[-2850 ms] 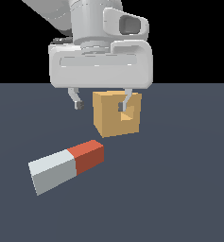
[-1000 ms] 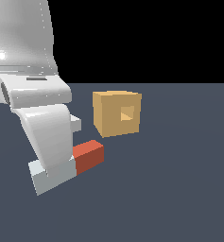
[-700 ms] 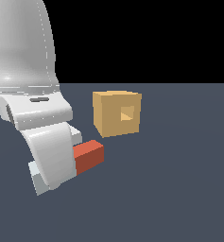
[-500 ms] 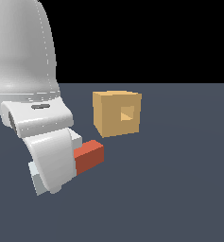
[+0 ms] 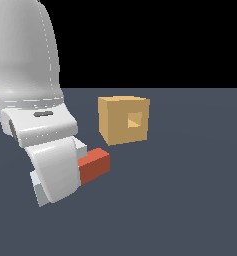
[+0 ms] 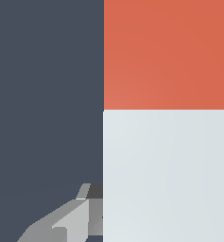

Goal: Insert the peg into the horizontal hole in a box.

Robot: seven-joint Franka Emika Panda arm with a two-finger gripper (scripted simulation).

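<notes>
Low on the exterior view's left: the white arm (image 5: 35, 125) leans down over the pale end of the peg (image 5: 93, 165), hiding most of that end.
Gripper, exterior view: hidden behind the arm's last white link, so its fingers cannot be seen from here.
Gripper, wrist view: the gripper (image 6: 164, 212) sits down around the peg's grey-white part; one grey finger (image 6: 73, 220) shows just beside one long side of the bar, and a thin sliver of the other shows at the opposite edge of the picture.
Gripper opening: the fingers stand spread wide enough to take the bar between them; whether the pads press on it or only flank it, I cannot tell.
Peg, exterior view: lies flat on the dark table (image 5: 190, 200), its red-orange end sticking out from under the arm toward the exterior view's right and pointing roughly at the box.
Peg, wrist view: fills much of the picture, red-orange part (image 6: 164, 54) away from the fingers, grey-white part (image 6: 164, 170) between them.
Peg to gripper: the gripper is over the pale portion, near the colour boundary; the red end lies clear of it.
Box: the box (image 5: 124, 120) stands on the table to the exterior view's right of the peg and farther back, apart from the red end.
Hole: the hole (image 5: 135, 119) opens in the box's face turned toward the exterior view's right front, shaded orange-tan inside.
</notes>
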